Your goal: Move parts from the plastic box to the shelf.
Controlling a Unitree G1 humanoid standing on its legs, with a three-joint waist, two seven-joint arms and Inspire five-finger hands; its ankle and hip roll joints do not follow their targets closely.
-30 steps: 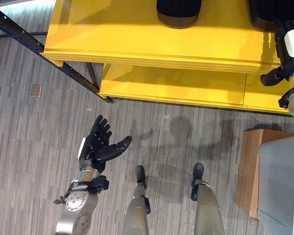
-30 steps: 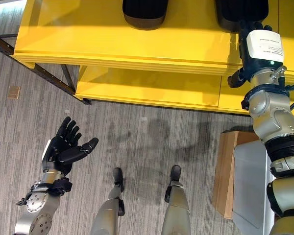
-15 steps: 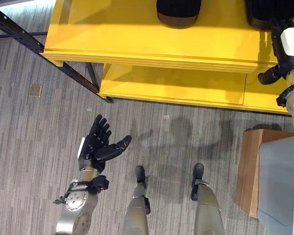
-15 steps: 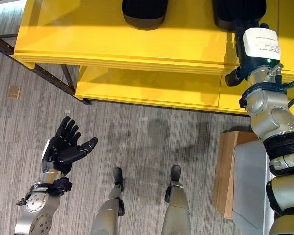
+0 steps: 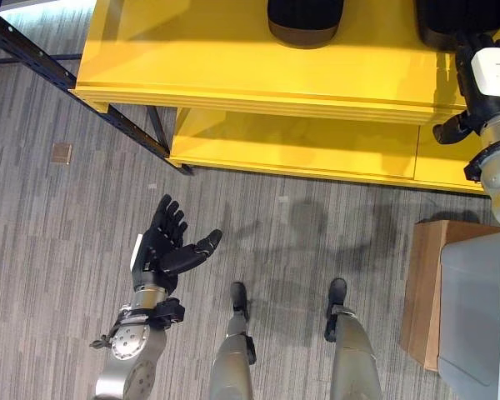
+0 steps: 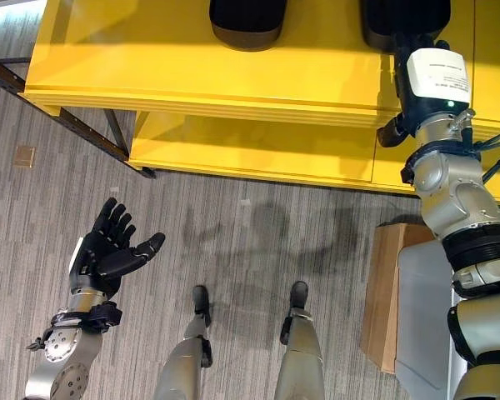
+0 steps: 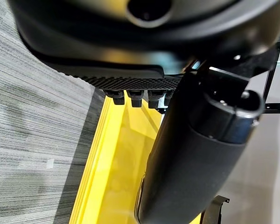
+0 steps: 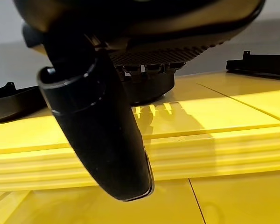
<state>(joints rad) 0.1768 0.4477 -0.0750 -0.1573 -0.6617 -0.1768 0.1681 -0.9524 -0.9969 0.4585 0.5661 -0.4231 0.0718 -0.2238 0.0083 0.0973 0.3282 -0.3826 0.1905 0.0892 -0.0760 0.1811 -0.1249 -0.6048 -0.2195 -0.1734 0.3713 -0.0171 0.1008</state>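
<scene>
Up on the yellow shelf (image 6: 233, 79), the right robot hand (image 6: 418, 62) rests fingers straight by a black part (image 6: 404, 15); left robot hand (image 6: 108, 250) spread.

Cardboard box (image 5: 423, 287) on carpet (image 5: 58, 242)

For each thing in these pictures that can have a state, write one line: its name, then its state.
Left hand: open, empty, held over the floor.
Right hand: open, fingers reaching onto the top shelf at a part.
Left part: lying on the top shelf, untouched.
Right part: lying on the top shelf, at the right hand's fingertips.
Plastic box: standing on the cardboard box, contents hidden.
</scene>
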